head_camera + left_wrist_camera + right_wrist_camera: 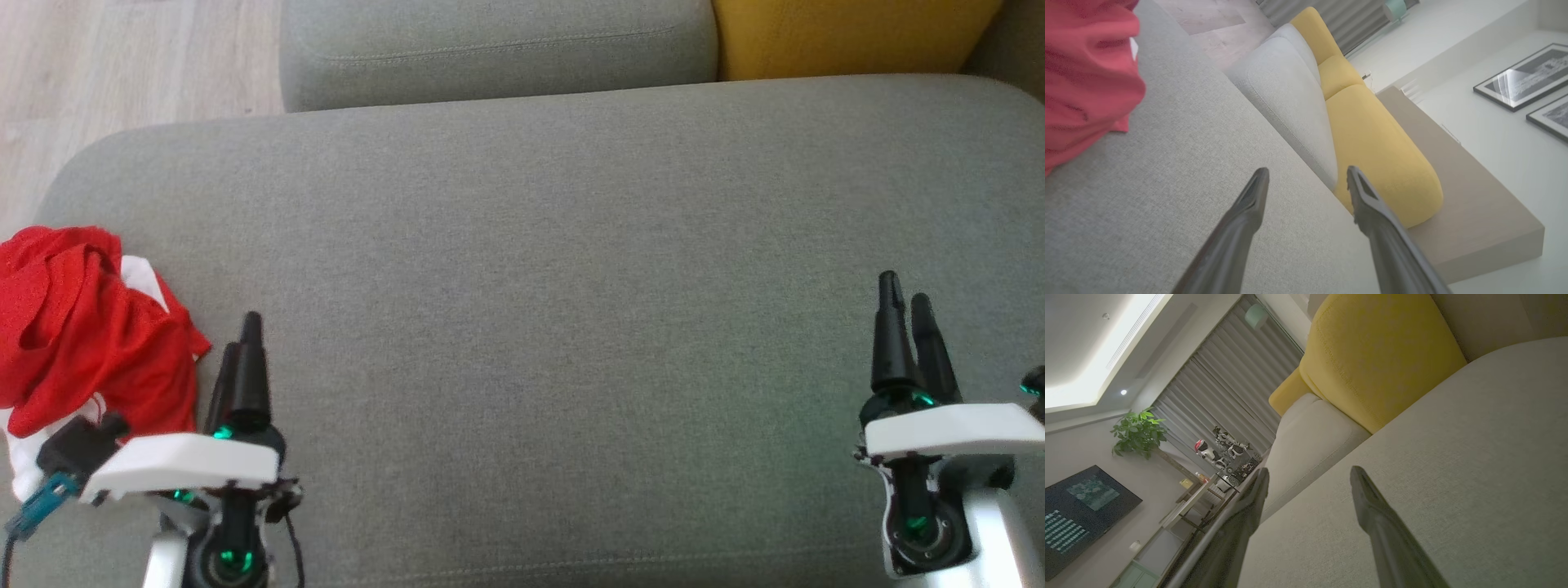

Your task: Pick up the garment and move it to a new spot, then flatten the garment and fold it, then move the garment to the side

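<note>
The garment (77,335) is a crumpled red and white heap at the left end of the grey sofa seat (539,269). In the left wrist view the garment (1084,77) fills the upper left corner. My left gripper (242,335) hovers just right of the heap, open, with nothing between its fingers; the left wrist view shows the same gripper (1308,175) with its fingers spread over bare seat. Far to the right my right gripper (904,294) is open and empty above the seat, and the right wrist view shows that gripper (1310,475) wide apart.
A grey back cushion (490,49) and a yellow cushion (849,37) line the far side of the seat. Wooden floor (122,65) lies beyond the seat's left end. The right wrist view takes in a plant (1139,433), curtains and a dark screen (1081,514).
</note>
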You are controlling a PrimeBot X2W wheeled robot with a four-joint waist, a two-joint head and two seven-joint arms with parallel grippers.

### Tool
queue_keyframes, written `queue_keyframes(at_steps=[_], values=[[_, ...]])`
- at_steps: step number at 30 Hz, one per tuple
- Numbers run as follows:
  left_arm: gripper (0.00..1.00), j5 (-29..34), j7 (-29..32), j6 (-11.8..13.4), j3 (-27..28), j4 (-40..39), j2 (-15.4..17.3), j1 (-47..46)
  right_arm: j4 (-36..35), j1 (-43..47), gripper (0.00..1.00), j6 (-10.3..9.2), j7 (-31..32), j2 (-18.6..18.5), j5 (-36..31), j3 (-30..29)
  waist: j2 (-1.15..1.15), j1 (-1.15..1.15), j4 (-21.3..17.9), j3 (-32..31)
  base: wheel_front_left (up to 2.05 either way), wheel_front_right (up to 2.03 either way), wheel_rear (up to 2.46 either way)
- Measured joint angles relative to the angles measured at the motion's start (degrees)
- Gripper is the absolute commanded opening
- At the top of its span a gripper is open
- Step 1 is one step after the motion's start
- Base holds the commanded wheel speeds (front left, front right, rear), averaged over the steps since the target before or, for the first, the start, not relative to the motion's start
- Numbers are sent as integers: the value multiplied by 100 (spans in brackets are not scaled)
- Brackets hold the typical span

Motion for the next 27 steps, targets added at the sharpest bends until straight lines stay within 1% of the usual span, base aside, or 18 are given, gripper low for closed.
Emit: queue_keyframes(at_steps=[2, 3, 8, 11, 15, 22, 27], values=[[100, 310, -22, 65, -105, -21, 2, -1, -3, 0, 100, 0, -48, 0, -210, 25, 0, 0, -12, 6, 0, 0, 0], [100, 310, -22, 65, -105, -21, 2, -1, -3, 0, 100, 0, -48, 0, -210, 25, 0, 0, -12, 6, 0, 0, 0], [100, 922, -109, 241, -348, -83, 7, -58, -15, -1, 100, 0, -120, 0, -708, 63, 0, 0, -27, 16, 0, 0, 0], [100, 1288, -152, 301, -487, -127, 34, -81, -47, -9, 100, 0, -177, 0, -1010, 67, 0, 0, -32, 25, 0, 0, 0], [100, 1763, -218, 513, -782, -134, 166, -83, -77, -70, 100, 0, -244, 0, -1308, 82, 0, 0, -39, 35, 0, 0, 0], [100, 2449, -330, 1018, -1430, -134, 490, -266, -167, -133, 100, 0, -350, -1, -1951, 194, 0, 0, -56, 56, 0, 0, 0], [100, 2815, -414, 1457, -1857, -134, 713, -361, -171, -137, 100, 0, -426, -1, -2373, 253, 0, 0, -68, 54, 0, 0, 0]])
